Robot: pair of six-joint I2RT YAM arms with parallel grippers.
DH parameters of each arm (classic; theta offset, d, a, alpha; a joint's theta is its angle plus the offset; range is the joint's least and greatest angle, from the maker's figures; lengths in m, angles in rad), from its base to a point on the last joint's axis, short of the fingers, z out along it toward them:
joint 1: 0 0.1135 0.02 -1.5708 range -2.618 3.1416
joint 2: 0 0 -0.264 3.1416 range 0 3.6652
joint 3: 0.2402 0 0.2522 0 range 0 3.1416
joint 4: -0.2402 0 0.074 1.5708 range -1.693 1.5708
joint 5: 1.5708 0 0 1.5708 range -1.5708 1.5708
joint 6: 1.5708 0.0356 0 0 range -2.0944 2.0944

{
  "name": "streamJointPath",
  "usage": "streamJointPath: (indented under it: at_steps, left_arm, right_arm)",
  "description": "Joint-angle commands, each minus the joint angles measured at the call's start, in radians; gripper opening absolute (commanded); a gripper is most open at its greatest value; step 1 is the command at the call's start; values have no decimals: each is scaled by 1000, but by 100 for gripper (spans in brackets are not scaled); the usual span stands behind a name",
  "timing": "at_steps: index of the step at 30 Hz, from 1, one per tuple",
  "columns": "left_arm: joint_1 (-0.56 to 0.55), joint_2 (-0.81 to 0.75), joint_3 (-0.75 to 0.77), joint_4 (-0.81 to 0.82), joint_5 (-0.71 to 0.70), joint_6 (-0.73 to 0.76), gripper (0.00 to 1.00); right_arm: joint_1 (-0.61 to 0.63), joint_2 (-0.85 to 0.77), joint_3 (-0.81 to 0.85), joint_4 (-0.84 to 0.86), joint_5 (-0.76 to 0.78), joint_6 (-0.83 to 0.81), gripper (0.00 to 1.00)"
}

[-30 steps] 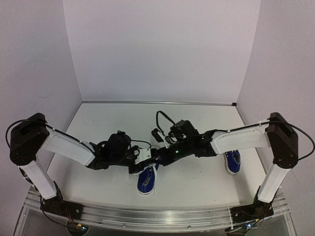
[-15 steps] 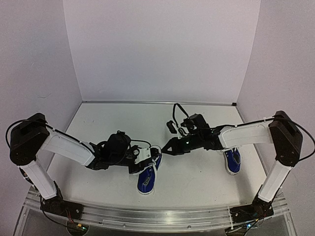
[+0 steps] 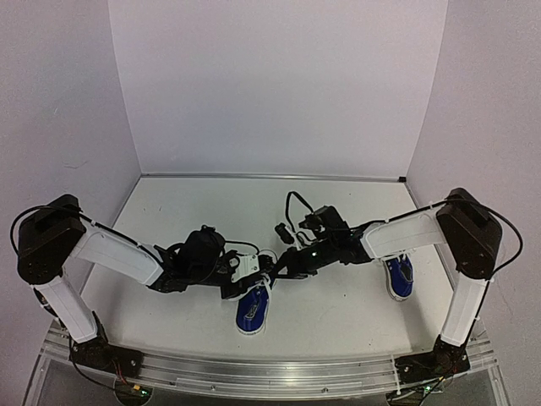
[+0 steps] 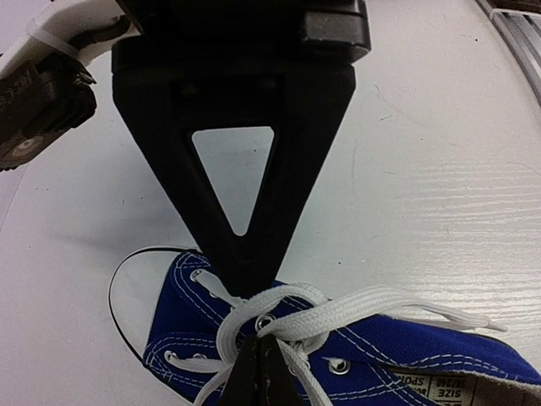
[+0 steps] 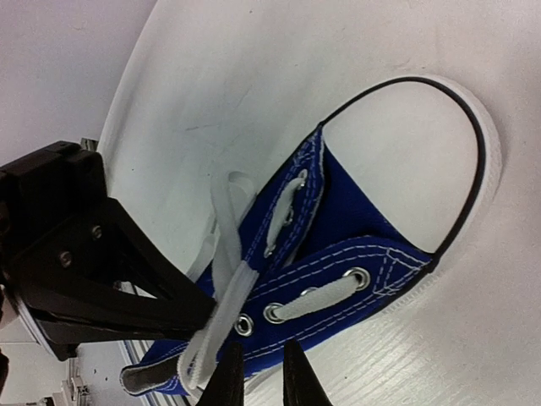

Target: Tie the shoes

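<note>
Since the long white laces (image 4: 380, 303) are limp and slippery, grasp near the eyelets (image 5: 359, 275). One small blue canvas sneaker (image 3: 250, 311) lies by the front edge of the worktop (image 3: 338, 321), the second sneaker (image 3: 400, 279) by its right edge. Left tool (image 4: 254, 330) pinches the laces; right tool (image 5: 260, 376) stands ajar.

Right arm swings back in to the near sneaker.
The right gripper (image 3: 273, 271) was over the near blue sneaker (image 3: 250, 311) a second ago and pulled off to the right half a second ago. It is now back low at the white laces (image 5: 226, 288), fingertips slightly apart, and its elbow sits further in from the right wall.
</note>
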Motion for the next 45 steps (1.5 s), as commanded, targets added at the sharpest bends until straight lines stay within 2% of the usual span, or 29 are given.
streamJointPath:
  at_steps: [1,25,28,34,38,45]
  left_arm:
    - [-3,15,20,-6,-6,14,0]
    - [-3,25,22,7,-8,8,0]
    - [-3,27,20,7,-7,8,0]
    - [-3,24,18,3,-3,9,0]
    - [-3,21,18,-1,-4,12,0]
    - [-3,22,19,-1,-3,12,0]
  right_arm:
    - [4,27,23,78,-62,40,16]
    - [5,87,10,156,-173,123,18]
    - [3,68,-7,162,-148,129,18]
    - [-9,-16,-53,164,-59,131,26]
    - [-14,-43,-63,115,17,117,21]
    - [-11,11,-31,84,-39,100,7]
